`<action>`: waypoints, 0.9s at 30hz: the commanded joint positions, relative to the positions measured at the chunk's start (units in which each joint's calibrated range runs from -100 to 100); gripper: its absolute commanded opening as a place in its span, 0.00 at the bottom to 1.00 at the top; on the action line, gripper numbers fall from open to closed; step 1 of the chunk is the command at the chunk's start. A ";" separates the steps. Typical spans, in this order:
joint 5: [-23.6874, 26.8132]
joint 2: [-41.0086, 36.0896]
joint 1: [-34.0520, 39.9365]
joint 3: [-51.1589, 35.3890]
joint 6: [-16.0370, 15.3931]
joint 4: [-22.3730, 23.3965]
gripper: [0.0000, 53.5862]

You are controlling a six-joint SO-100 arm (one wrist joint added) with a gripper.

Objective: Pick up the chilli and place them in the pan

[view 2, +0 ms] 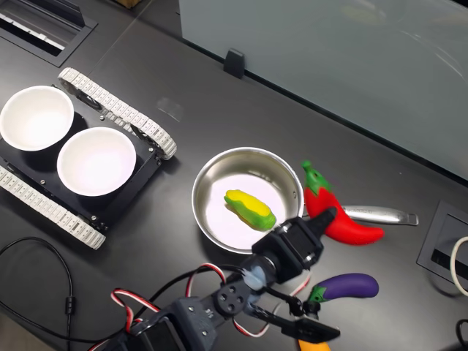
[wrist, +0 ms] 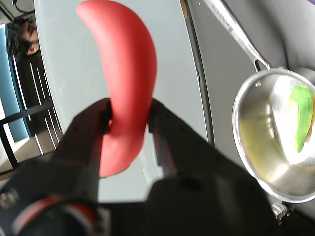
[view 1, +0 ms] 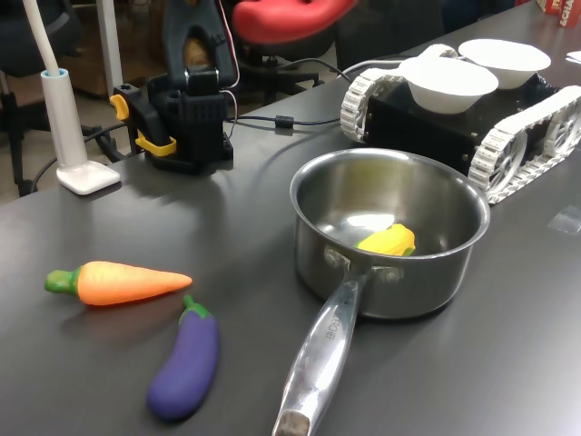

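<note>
**Chilli clamped in the gripper, held in the air beside the pan**

In the wrist view the gripper (wrist: 129, 125) has its two black fingers (wrist: 93, 132) closed on the lower half of the red chilli (wrist: 125, 64), one pad pressed to each side; the curved body sticks out beyond the fingertips. In the first exterior view the chilli (view 1: 290, 18) hangs high above the dark grey table (view 1: 109, 218), well clear of it.

Going left to right in the first exterior view, an orange toy carrot (view 1: 123, 282) and a purple toy eggplant (view 1: 186, 365) lie on the table, then the steel pan (view 1: 390, 236) stands with a yellow-green toy corn (view 1: 388, 241) inside, then a tracked vehicle (view 1: 463, 118) carries two white bowls (view 1: 448, 80).

No readable writing can be made out.
</note>
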State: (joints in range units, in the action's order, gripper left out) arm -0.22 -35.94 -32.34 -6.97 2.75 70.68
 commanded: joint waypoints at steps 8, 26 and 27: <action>-0.34 -4.59 12.85 -0.80 -1.33 0.50 0.00; -0.29 -7.88 20.99 17.92 -1.83 -1.89 0.00; -0.39 -8.13 20.88 19.74 -1.83 -2.74 0.00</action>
State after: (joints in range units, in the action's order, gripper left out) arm -0.27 -40.07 -11.55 11.76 1.65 71.87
